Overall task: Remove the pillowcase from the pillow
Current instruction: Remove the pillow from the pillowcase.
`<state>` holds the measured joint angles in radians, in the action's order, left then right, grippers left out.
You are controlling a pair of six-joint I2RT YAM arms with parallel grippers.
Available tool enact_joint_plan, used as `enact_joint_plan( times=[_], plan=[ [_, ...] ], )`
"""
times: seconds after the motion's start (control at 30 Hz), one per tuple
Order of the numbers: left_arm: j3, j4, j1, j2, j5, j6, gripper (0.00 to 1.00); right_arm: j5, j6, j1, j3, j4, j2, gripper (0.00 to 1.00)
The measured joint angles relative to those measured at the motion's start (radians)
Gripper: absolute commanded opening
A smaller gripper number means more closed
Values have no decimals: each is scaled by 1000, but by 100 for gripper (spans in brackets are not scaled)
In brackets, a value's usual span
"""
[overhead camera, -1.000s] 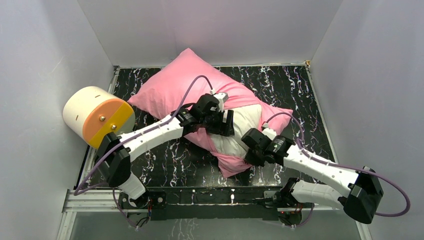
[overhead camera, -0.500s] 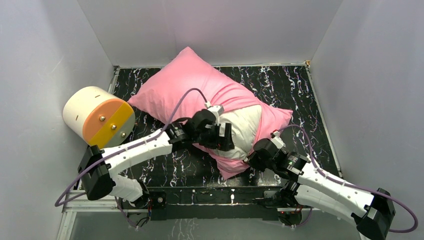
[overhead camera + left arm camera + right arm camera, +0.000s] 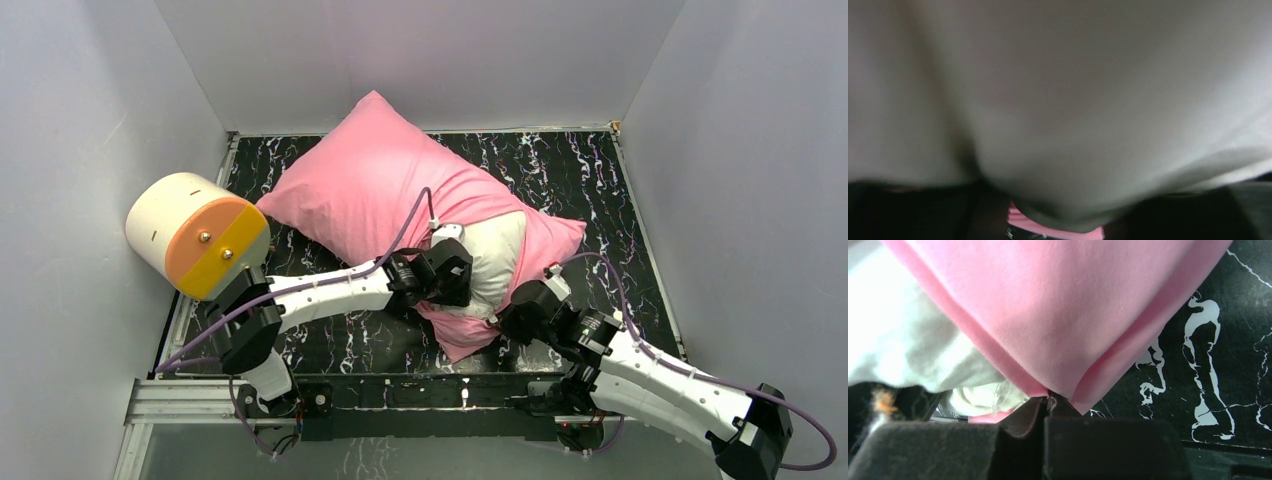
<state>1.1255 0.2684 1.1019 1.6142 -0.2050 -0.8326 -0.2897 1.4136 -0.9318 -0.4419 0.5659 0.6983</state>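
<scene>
The pink pillowcase [image 3: 370, 180] lies slantwise across the black marbled table [image 3: 580, 170]. The white pillow [image 3: 495, 250] bulges out of its open near-right end. My left gripper [image 3: 462, 280] presses into that white end; in the left wrist view the blurred pillow [image 3: 1058, 100] fills the frame and bulges between my dark fingers, with a pink strip of the pillowcase [image 3: 1048, 231] under it. My right gripper [image 3: 505, 322] is shut on the near corner of the pillowcase [image 3: 1058, 305], pinched at the seam [image 3: 1048, 397]. The pillow [image 3: 903, 345] shows to its left.
A cream-and-orange cylinder [image 3: 195, 233] stands at the table's left edge, close to my left arm. Grey walls close in the left, back and right. A metal rail [image 3: 420, 395] runs along the near edge.
My left gripper has moved nearer and rightward along the pillow's white end. My right arm has drawn back toward the near edge, still holding the pillowcase corner.
</scene>
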Motion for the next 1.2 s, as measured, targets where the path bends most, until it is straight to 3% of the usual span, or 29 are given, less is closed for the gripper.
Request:
enact_joint_plan(
  times=[0.07, 0.33, 0.5, 0.7, 0.97, 1.2],
  plan=[
    [37, 2, 0, 37, -13, 43, 1, -4, -3, 0, 0, 0, -13, 4],
    [212, 117, -6, 102, -66, 239, 0, -18, -35, 5, -10, 10, -44, 0],
    [363, 238, -90, 127, 26, 288, 0, 46, -99, 16, -53, 25, -51, 0],
    [533, 379, -155, 179, 82, 324, 0, 189, -234, 29, -61, -74, -68, 0],
    [576, 451, -158, 216, 97, 315, 0, 283, -383, 33, -106, -142, 172, 0],
    [576, 474, -170, 219, 82, 284, 0, 393, -516, 33, -144, -230, 271, 0]
  ],
)
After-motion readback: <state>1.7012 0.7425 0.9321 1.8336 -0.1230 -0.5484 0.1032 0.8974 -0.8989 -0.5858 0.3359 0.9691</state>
